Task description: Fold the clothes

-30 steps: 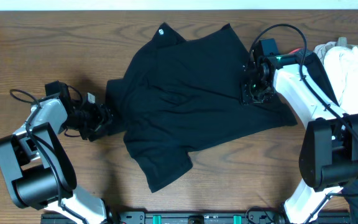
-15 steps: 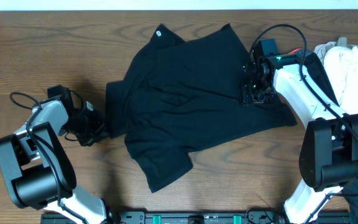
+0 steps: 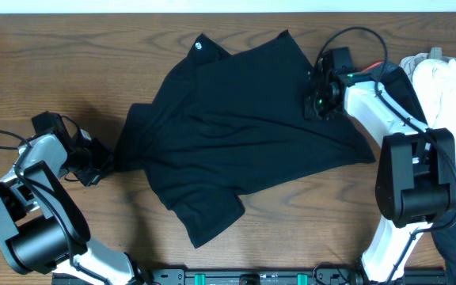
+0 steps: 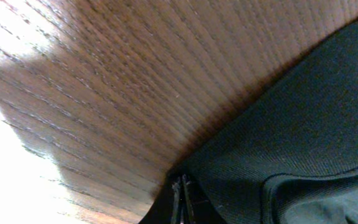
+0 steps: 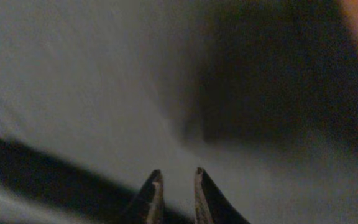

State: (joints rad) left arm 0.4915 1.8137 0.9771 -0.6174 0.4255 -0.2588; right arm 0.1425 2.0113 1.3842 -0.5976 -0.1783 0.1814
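**A:** Where does the shirt lie?

**B:** The black T-shirt lies spread and rumpled across the middle of the wooden table in the overhead view. It is turned at a slant, with its neck toward the left of the frame. A small white logo shows on the upper sleeve. 1 corner of cloth reaches toward the lower middle.

**A:** What is the left gripper doing?

**B:** The left gripper sits at the left of the frame, at the shirt's leftmost edge. It is fully closed on that edge. In the left wrist view its fingertips press together at the bottom of the frame, with black cloth caught at them. Brown wood grain fills the upper left.

**A:** And the right gripper?

**B:** The right gripper is moving over the upper right part of the shirt. The right wrist view is blurred, and cloth fills nearly all of it. There the 2 fingertips stand almost together at the bottom centre, with only a thin slit between them. I cannot tell whether a fold is caught in that slit.

**A:** Are there any other clothes?

**B:** A white garment lies bunched at the right edge of the overhead frame, near the right arm.
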